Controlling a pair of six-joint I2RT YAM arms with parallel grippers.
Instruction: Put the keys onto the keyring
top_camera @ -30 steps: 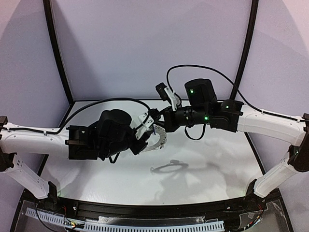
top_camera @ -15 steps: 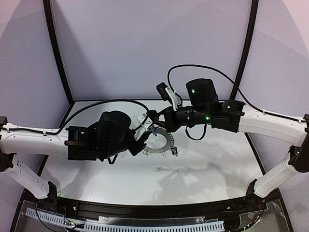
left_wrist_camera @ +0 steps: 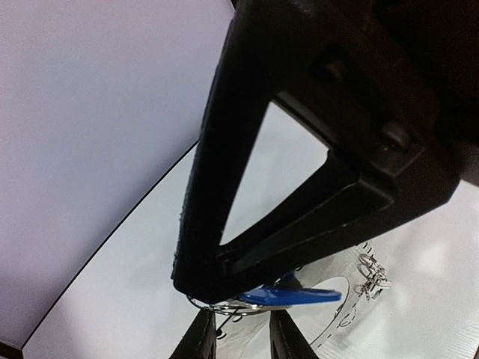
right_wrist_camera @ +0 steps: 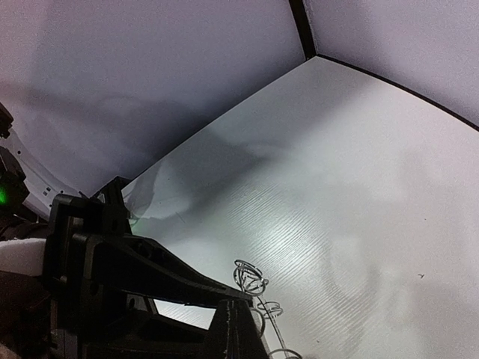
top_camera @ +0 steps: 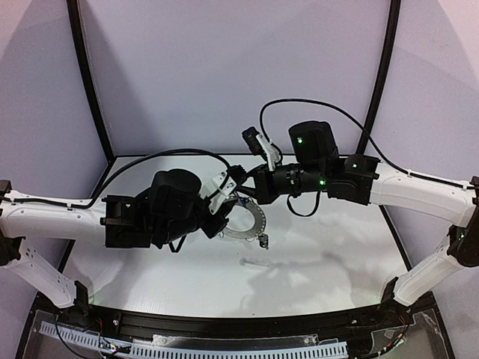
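step in hand: the two arms are meeting above the middle of the bench (top_camera: 329, 262), apparently working the blue-tagged key (left_wrist_camera: 293, 296) onto a wire of the keyring (top_camera: 256, 223)
left tool (left_wrist_camera: 243, 340): its jaws are standing partly closed and appear to be clamping the keyring's rim, holding it clear of the bench
right tool (right_wrist_camera: 233, 329): it is sitting fully closed, its tips bearing down where the wire and the blue tag are meeting; what it is pinching I cannot tell
keyring: it is hanging upright below the two tools, with a small dark piece (top_camera: 263, 240) dangling under its near edge
key: the blue tag is lying just beyond the left fingertips, beside the thin wire
doing it well: the left tool should be holding the ring steady while the right tool is feeding along the wire in small, slow moves, so the thin wire is not springing away
risk: spare wire loops (right_wrist_camera: 251, 278) are hanging free beside the right tool and could be snagging on it
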